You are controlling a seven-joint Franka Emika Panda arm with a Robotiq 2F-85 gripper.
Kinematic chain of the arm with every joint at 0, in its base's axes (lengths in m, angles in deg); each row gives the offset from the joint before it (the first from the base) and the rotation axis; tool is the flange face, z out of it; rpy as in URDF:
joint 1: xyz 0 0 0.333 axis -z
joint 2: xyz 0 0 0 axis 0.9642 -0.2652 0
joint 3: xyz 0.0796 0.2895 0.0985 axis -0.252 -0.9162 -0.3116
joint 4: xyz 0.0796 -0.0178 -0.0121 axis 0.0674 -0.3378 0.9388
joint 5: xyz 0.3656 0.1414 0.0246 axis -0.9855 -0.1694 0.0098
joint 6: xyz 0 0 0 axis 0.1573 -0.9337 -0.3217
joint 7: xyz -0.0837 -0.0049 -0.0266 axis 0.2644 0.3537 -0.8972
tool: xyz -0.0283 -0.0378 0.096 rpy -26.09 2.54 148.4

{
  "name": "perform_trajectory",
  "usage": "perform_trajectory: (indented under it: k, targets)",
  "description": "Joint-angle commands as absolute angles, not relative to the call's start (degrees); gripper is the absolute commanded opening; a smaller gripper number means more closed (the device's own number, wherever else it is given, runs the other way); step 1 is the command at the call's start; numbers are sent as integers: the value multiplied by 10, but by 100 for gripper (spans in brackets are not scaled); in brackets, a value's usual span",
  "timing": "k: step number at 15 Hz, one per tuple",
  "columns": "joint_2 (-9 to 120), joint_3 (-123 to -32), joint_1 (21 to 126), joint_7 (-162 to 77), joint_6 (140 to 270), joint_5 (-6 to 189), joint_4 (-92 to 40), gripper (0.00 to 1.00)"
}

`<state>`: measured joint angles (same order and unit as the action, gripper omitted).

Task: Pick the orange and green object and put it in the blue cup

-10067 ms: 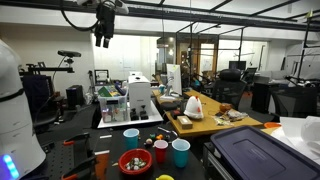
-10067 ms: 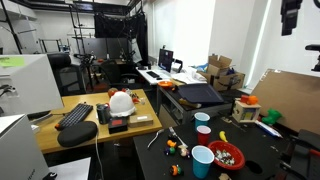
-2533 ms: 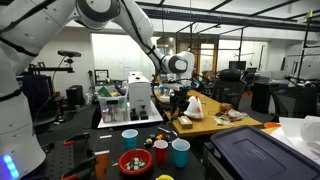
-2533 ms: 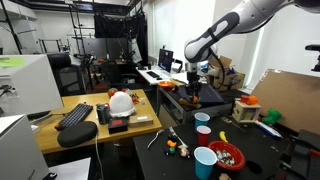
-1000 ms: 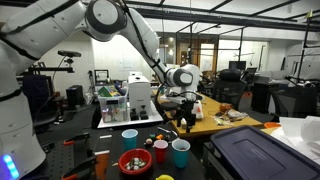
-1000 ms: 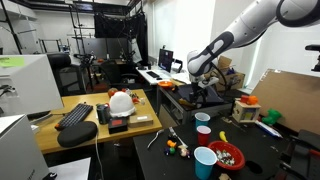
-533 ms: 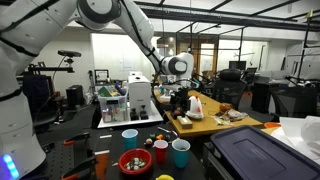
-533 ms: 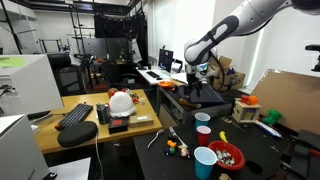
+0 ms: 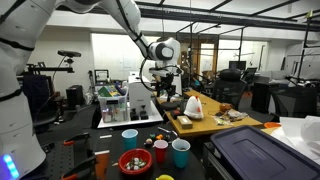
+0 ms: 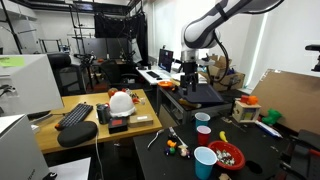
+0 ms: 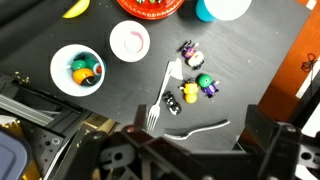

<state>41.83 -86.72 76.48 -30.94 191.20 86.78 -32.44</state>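
In an exterior view the claw (image 9: 165, 90) hangs high above the counter (image 9: 95, 140), its jaws wide apart. The blue cup (image 9: 180, 152) stands beside a red bowl (image 9: 135, 161).

In an exterior view the claw (image 10: 190, 85) is a dark shape with its jaws apart, and the toys (image 10: 175, 147) are mere specks.

In the wrist view the claw is a blur along the bottom edge, and its jaws stand apart. The top edge cuts off the blue cup (image 11: 222, 8). An orange-green piece (image 11: 82, 70) lies inside a pale cup (image 11: 58, 52), well apart from the blue cup.
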Motion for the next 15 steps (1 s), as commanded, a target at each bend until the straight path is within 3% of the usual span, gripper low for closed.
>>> perform_trajectory:
  k: [1,15]
  targets:
    - [499,-870,755,-295,1883,853,-391,100]
    - [723,-872,701,-391,1867,865,-542,100]
